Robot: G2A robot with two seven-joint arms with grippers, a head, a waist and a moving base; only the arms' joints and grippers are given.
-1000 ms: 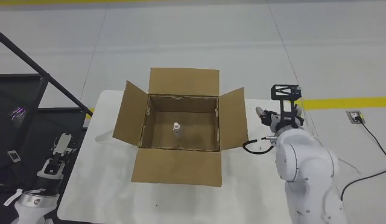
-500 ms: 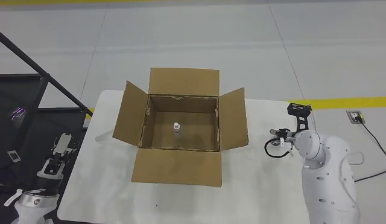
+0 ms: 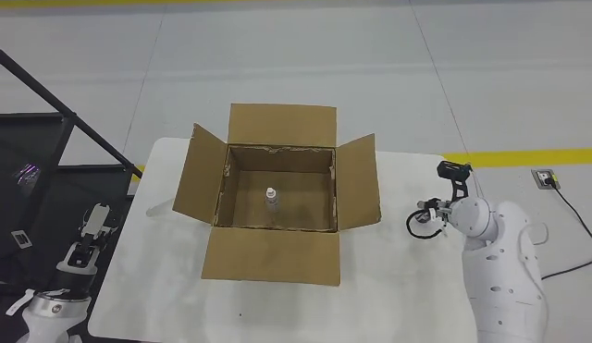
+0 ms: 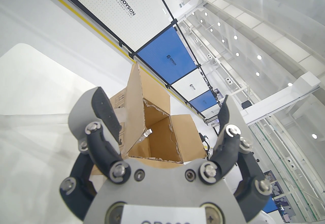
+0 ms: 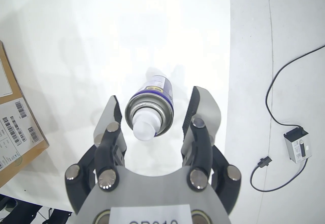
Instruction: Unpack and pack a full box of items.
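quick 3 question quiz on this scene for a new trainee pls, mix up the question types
1. True or false: the spray can at the right hand lies inside the cardboard box.
2. How many items does the box hold? A none, B one, C three.
3. Fill in: the left hand is ____ (open or shut).
Key: 1 false, it stands on the table beside the box. 2 B, one small bottle. 3 open.
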